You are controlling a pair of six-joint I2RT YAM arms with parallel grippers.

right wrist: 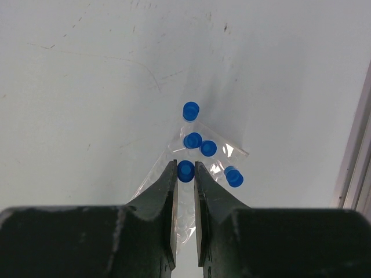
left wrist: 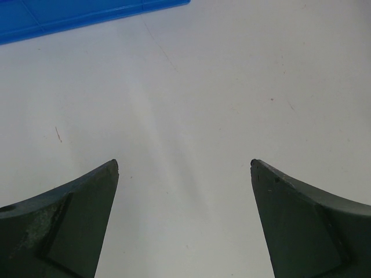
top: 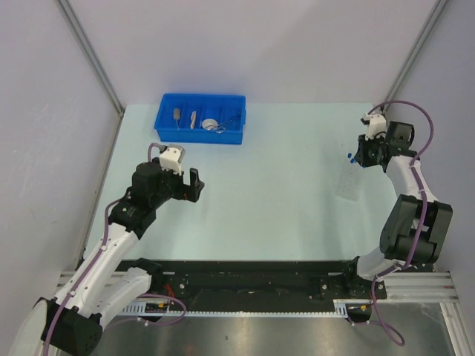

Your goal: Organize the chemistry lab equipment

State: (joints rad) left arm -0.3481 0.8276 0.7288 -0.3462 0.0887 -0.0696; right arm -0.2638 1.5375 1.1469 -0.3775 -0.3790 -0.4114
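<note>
My right gripper (right wrist: 185,168) is shut on a clear tube with a blue cap (right wrist: 185,171), just above the clear plastic tube rack (right wrist: 168,168). Several other blue-capped tubes (right wrist: 192,140) stand in or beside the rack. In the top view the right gripper (top: 358,156) is at the right side of the table, with blue caps (top: 348,156) next to it and the rack (top: 347,185) nearer me. My left gripper (top: 194,185) is open and empty over bare table (left wrist: 185,116). Two tan wooden-handled tools (top: 178,115), a white round dish (top: 211,124) and silver wire tongs (top: 227,122) lie in the bin.
The large blue divided bin (top: 167,126) stands at the back left; its edge shows at the top left of the left wrist view (left wrist: 58,17). A metal frame rail (right wrist: 353,156) runs close to the right of the rack.
</note>
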